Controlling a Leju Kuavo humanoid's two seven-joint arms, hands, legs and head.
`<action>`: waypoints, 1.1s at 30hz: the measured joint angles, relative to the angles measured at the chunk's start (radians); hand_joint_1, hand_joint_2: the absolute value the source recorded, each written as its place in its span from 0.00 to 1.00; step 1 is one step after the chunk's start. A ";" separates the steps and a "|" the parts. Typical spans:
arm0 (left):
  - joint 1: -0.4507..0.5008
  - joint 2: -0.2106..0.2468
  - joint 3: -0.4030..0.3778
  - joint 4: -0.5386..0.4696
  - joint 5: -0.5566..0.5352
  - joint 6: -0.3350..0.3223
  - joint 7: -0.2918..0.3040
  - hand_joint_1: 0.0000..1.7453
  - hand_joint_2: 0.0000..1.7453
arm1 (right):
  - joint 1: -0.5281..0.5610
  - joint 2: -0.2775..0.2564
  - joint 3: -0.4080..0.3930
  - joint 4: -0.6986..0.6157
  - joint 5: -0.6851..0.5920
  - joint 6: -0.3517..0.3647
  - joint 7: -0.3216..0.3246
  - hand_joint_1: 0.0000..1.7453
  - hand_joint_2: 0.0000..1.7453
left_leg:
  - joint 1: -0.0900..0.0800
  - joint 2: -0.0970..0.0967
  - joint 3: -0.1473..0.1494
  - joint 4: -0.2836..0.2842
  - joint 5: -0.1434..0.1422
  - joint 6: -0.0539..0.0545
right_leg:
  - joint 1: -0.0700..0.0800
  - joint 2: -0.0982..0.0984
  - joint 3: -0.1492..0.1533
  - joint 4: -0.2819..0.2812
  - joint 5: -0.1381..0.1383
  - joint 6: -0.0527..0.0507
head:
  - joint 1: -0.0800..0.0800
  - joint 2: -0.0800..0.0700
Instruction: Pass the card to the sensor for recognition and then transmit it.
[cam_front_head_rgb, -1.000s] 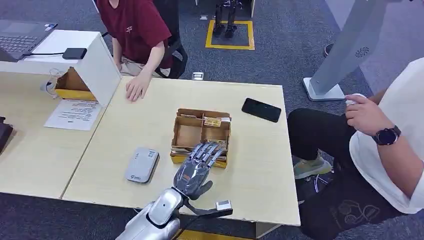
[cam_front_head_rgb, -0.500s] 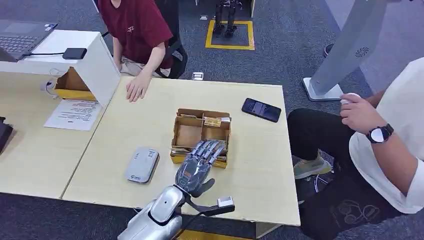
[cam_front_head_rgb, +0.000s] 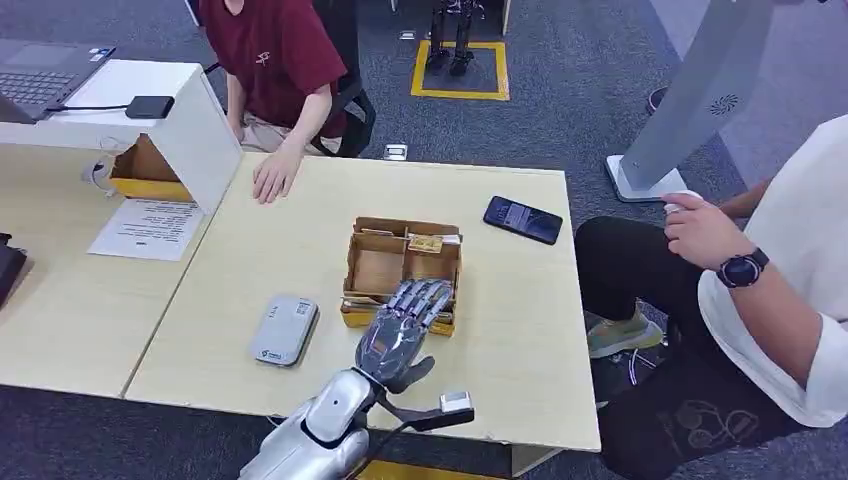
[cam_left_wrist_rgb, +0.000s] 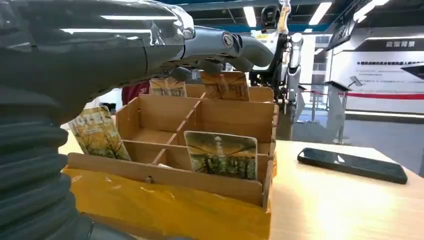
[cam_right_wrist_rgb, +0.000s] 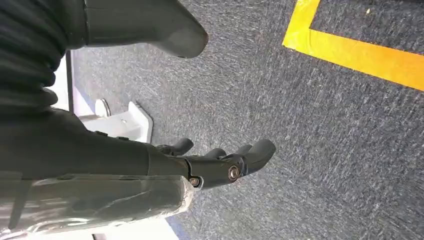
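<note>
Fingers (cam_front_head_rgb: 418, 300) spread flat over card box (cam_front_head_rgb: 377, 268), left hand (cam_front_head_rgb: 398, 335) empty

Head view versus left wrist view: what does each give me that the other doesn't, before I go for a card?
Head view alone: the grey sensor on the table left of the box, and two seated people.

Left wrist view alone: the faces of the cards, one card leaning upright in the near compartment and another at the box's near corner.

Both: the left hand with fingers extended over the cardboard box, holding nothing, and the black phone lying to the right of the box.
</note>
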 joint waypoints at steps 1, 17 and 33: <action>-0.003 -0.001 0.002 0.006 0.003 0.000 0.003 0.00 1.00 | 0.000 0.000 0.000 0.000 0.002 0.000 0.002 0.00 1.00 | 0.000 0.000 0.000 0.000 0.000 0.000 | 0.000 0.000 0.000 0.000 0.000 0.000 | 0.000 0.000; -0.052 -0.020 0.054 0.131 0.028 0.034 0.022 0.00 1.00 | -0.001 0.000 0.000 0.000 0.030 0.004 0.004 0.00 1.00 | 0.000 0.000 0.000 0.000 0.000 0.000 | 0.000 0.000 0.000 0.000 0.000 0.000 | 0.000 0.000; -0.061 -0.045 0.080 0.178 0.051 0.048 -0.033 0.00 1.00 | -0.002 0.000 -0.009 0.000 0.043 0.004 0.008 0.00 1.00 | 0.000 0.000 0.000 0.000 0.000 0.000 | 0.000 0.000 0.000 0.000 0.000 0.000 | 0.000 0.000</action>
